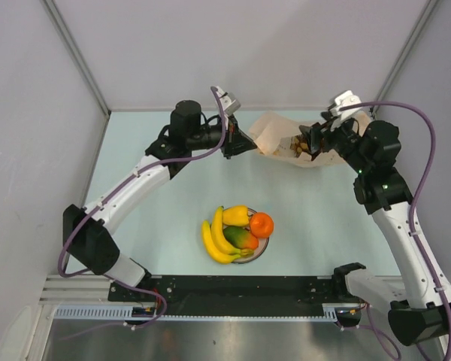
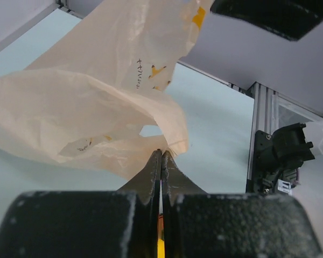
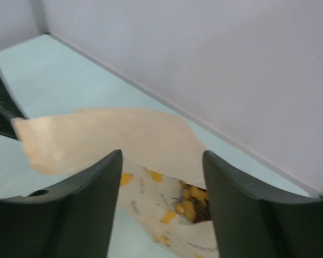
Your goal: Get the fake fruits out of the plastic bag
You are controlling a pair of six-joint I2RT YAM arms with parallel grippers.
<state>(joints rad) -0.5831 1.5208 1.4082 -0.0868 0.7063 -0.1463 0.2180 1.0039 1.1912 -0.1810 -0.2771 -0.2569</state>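
Pale green table top (image 1: 161, 222), boxed in by plain pale-grey walls (image 1: 248, 53) with metal corner posts. Black rail (image 1: 233, 287) along the near edge at 6 o'clock, carrying both arm bases.

Plastic bag (image 1: 274, 135) hanging crumpled above the table at 12 to 1 o'clock, slung between the two grippers. Left gripper (image 1: 244, 143) at the bag's 9 o'clock end, jaws pressed together on a pinch of the bag's edge (image 2: 162, 156). Right gripper (image 1: 316, 141) at the bag's 3 o'clock end, fingers spread apart (image 3: 161, 156), nothing between them, bag mouth just beyond the tips. Purple cable looping over each arm and partly screening the far wall from above.

Round plate (image 1: 258, 252) near table centre, well apart from the bag. On it: banana bunch (image 1: 214, 242) at 9 o'clock, overhanging the rim; mango (image 1: 241, 238) in the middle; yellow pepper-like piece (image 1: 237, 216) at 12 o'clock; orange (image 1: 261, 224) at 2 o'clock.

On the bag's surface, a printed picture of brownish pieces; too dim and blurred to name.

Yellow-orange printed marks on the bag, plus a short line of dark print (image 2: 140, 72), too small to read.
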